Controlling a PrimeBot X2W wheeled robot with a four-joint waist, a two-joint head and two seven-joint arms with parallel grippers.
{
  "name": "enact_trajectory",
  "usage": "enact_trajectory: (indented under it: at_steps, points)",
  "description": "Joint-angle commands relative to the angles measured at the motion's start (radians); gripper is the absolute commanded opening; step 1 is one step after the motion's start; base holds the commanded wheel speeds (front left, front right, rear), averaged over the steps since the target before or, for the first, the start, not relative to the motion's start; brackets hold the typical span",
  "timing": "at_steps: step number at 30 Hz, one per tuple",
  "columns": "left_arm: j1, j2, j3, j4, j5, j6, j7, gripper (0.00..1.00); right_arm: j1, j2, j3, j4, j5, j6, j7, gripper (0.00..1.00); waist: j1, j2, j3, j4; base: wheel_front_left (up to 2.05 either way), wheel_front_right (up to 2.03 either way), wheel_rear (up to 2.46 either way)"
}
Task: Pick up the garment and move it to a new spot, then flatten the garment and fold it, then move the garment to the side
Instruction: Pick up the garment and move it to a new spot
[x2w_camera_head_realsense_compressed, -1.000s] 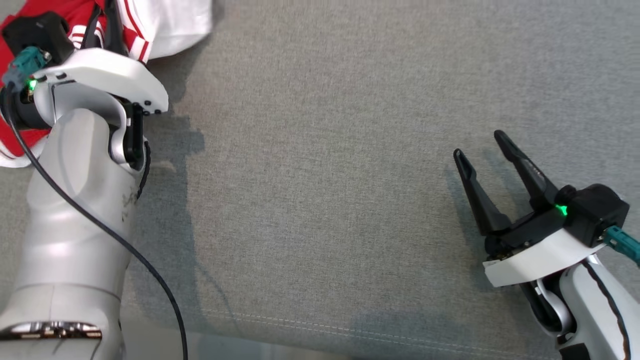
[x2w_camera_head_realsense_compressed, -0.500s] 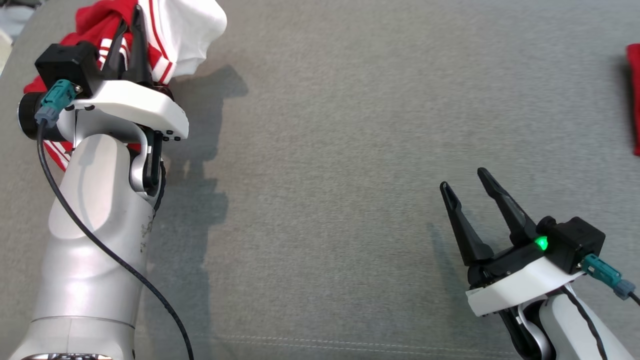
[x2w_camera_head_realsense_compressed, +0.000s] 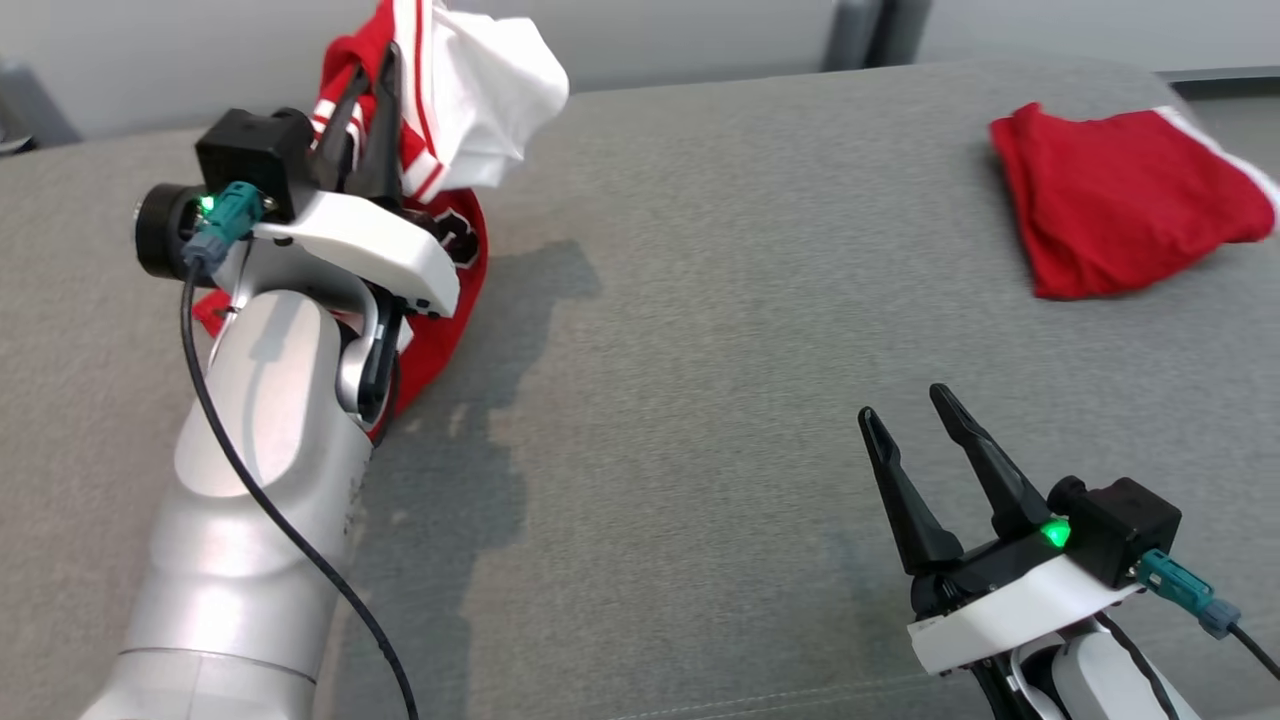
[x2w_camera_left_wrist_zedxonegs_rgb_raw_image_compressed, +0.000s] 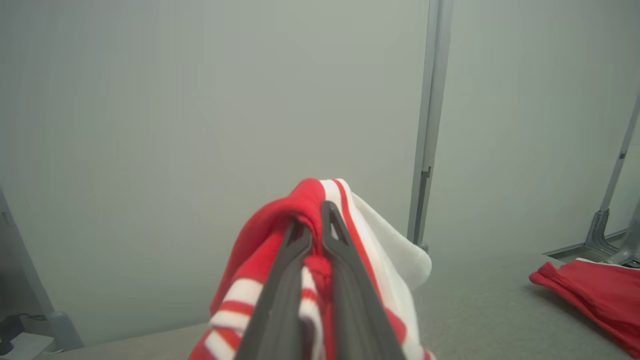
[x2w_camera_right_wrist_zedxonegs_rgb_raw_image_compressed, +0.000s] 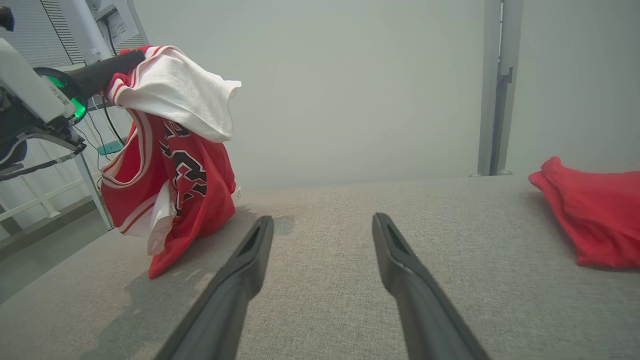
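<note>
Well, at the upper left of the head view my left gripper (x2w_camera_head_realsense_compressed: 372, 90) is clamped tight on a bunched fold of the garment (x2w_camera_head_realsense_compressed: 480, 90). It is a red-and-white jersey that hangs limp, and its lower end seems to brush the grey upholstered surface (x2w_camera_head_realsense_compressed: 700, 350). I judge it light, soft and floppy, best taken at the shoulders or hem corners. At lower right my right gripper (x2w_camera_head_realsense_compressed: 902, 402) stands wide apart, empty. Another red cloth (x2w_camera_head_realsense_compressed: 1110, 215) lies at upper right, before a pale wall (x2w_camera_right_wrist_zedxonegs_rgb_raw_image_compressed: 350, 75).

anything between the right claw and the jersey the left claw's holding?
No, just bare grey upholstery, partly shadowed, between the right claw and the jersey; head and right wrist views show it.
</note>
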Motion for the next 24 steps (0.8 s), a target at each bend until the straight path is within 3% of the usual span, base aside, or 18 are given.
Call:
enact_trajectory:
  at_steps: [1,9,17,23,24]
  points:
    - [-0.001,0.023,0.01,-0.022,-0.017,-0.008,0.009,0.0,0.006,0.0,0.015,-0.027,0.007,0.0,-0.002,1.0,0.0,0.0,-0.042,-0.065,0.0,0.0,0.0]
    - [0.045,0.006,-0.054,-0.022,-0.102,0.007,0.041,0.0,0.022,0.01,0.019,-0.027,0.023,0.0,-0.002,1.0,0.0,0.0,-0.077,-0.151,0.0,0.0,0.0]
    - [0.084,0.005,-0.321,-0.046,-0.31,0.073,0.074,0.0,0.017,0.026,0.034,-0.024,0.034,0.0,-0.002,1.0,0.0,0.0,-0.065,-0.206,0.0,0.0,0.0]
    - [0.085,0.004,-0.448,0.031,-0.394,0.125,0.061,0.0,0.003,0.039,0.051,-0.019,0.034,0.0,-0.002,1.0,0.0,0.0,-0.041,-0.219,0.0,0.0,0.0]
    - [0.082,0.004,-0.463,0.047,-0.401,0.134,0.054,0.16,0.001,0.04,0.053,-0.018,0.034,0.0,-0.002,1.0,0.0,0.0,-0.039,-0.22,0.0,0.0,0.0]
